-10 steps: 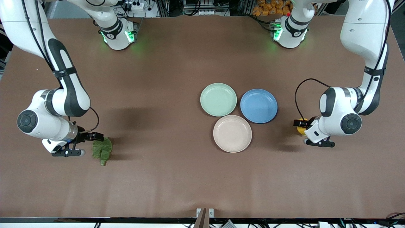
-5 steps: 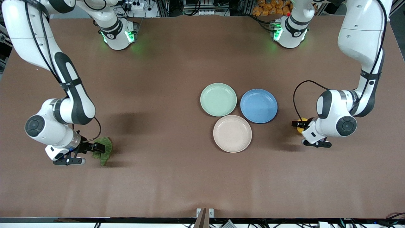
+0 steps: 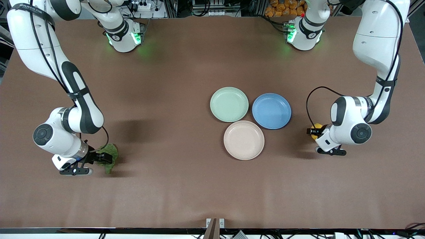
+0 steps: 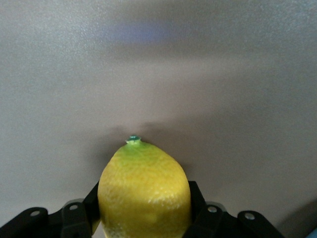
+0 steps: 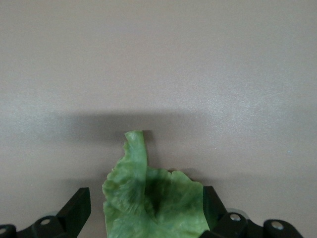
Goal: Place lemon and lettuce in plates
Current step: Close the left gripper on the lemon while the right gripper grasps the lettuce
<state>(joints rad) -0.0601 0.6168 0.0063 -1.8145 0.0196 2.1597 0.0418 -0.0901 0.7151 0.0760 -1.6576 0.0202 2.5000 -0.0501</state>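
Observation:
The lemon (image 3: 317,126) is between the fingers of my left gripper (image 3: 313,131), which is shut on it, at the left arm's end of the table beside the blue plate. In the left wrist view the lemon (image 4: 143,178) fills the gripper (image 4: 144,201), nub end outward. My right gripper (image 3: 105,156) is open, low over the lettuce (image 3: 113,150) at the right arm's end. In the right wrist view the creased lettuce (image 5: 158,203) lies inside the gripper (image 5: 146,198); one finger touches it and the other stands just clear. The mint plate (image 3: 229,104) and the beige plate (image 3: 243,140) are empty.
A blue plate (image 3: 271,111) sits touching the mint and beige plates, toward the left arm's end. Bare brown table (image 3: 172,186) lies between the lettuce and the plates.
My right gripper has moved toward the front camera and onto the lettuce, which now looks bunched. My left gripper has shifted slightly toward the plates with the lemon.

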